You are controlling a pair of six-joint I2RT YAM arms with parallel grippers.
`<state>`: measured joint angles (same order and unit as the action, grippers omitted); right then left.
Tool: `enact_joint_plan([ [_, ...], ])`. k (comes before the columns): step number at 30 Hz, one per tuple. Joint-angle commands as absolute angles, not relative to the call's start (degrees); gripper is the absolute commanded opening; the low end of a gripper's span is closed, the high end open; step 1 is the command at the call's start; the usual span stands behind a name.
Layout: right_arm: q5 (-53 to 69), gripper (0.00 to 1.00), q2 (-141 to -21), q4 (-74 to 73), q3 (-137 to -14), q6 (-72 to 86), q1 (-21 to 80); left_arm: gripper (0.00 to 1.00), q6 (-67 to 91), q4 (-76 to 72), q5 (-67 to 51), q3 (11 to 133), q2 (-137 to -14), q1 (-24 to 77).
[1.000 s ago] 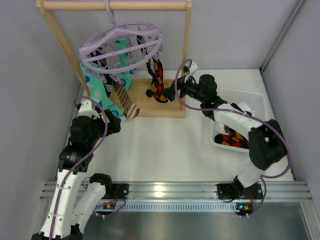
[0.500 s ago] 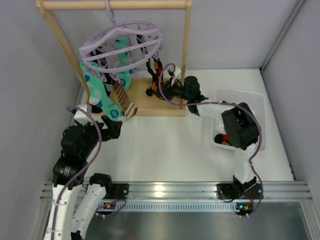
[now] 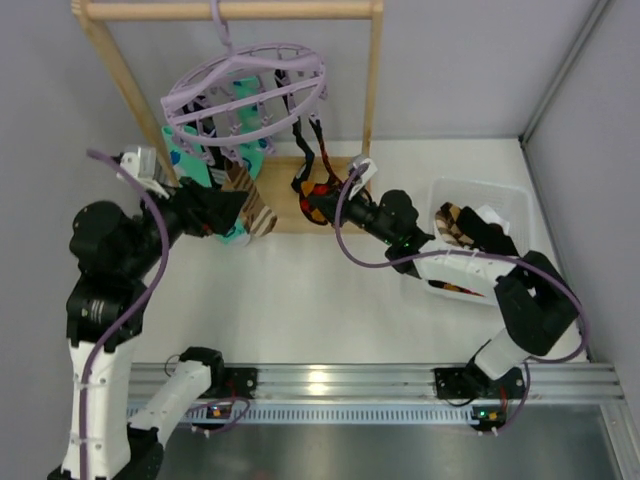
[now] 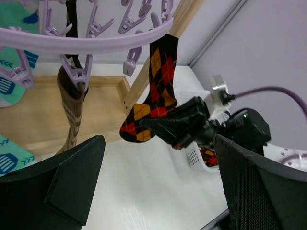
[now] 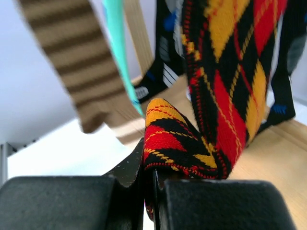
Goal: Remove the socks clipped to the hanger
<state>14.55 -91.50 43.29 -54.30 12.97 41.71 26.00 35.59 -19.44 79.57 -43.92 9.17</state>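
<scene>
The lilac hanger (image 3: pixel 245 88) hangs from the wooden rack, with socks clipped under it. A black argyle sock (image 3: pixel 312 190) dangles at its right side, and my right gripper (image 3: pixel 333 203) is shut on the toe end. In the right wrist view the folded argyle fabric (image 5: pixel 178 143) is pinched between the jaws of that gripper (image 5: pixel 153 188). A brown striped sock (image 3: pixel 252 208) and a teal sock (image 3: pixel 186 162) hang to the left. My left gripper (image 3: pixel 236 208) stands open and empty beside them. The left wrist view shows the hanger ring (image 4: pixel 86 42), the argyle sock (image 4: pixel 156 91) and the brown sock (image 4: pixel 72 112).
A white basket (image 3: pixel 505 200) at the right holds an argyle sock (image 3: pixel 455 225). The wooden rack's right post (image 3: pixel 375 90) and its base board (image 3: pixel 285 212) stand close behind both grippers. Grey walls close in left, back and right.
My right gripper reached in to the argyle sock and shut on its toe, then drew slightly back toward me. My left arm rose and swung up toward the brown and teal socks.
</scene>
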Motion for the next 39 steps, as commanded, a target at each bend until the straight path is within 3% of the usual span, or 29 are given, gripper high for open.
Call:
enact_joint_plan([
  [1,3.5,0.00,-85.4,40.6,-51.5,11.9,47.4,0.98,29.2,35.1,-23.3,84.8,-48.4,9.0],
  [7,-11.3,0.00,-82.4,37.1,-48.6,11.1,58.3,0.98,29.8,35.3,-23.6,92.0,-52.6,9.0],
  [16,-17.9,0.00,-88.4,37.4,-51.6,12.4,67.3,0.98,27.1,37.1,-20.4,91.1,-55.7,11.4],
  [20,-19.9,0.00,-92.0,37.5,-54.3,12.1,69.6,0.98,23.9,39.6,-12.9,91.7,-57.4,14.3],
  [29,-22.3,0.00,-94.9,37.4,-57.2,12.1,71.2,0.98,17.8,39.7,16.1,93.2,-64.6,28.0],
  [39,-25.2,0.00,-96.5,36.7,-57.5,12.7,72.3,0.95,16.2,39.7,33.9,97.0,-70.6,35.4],
])
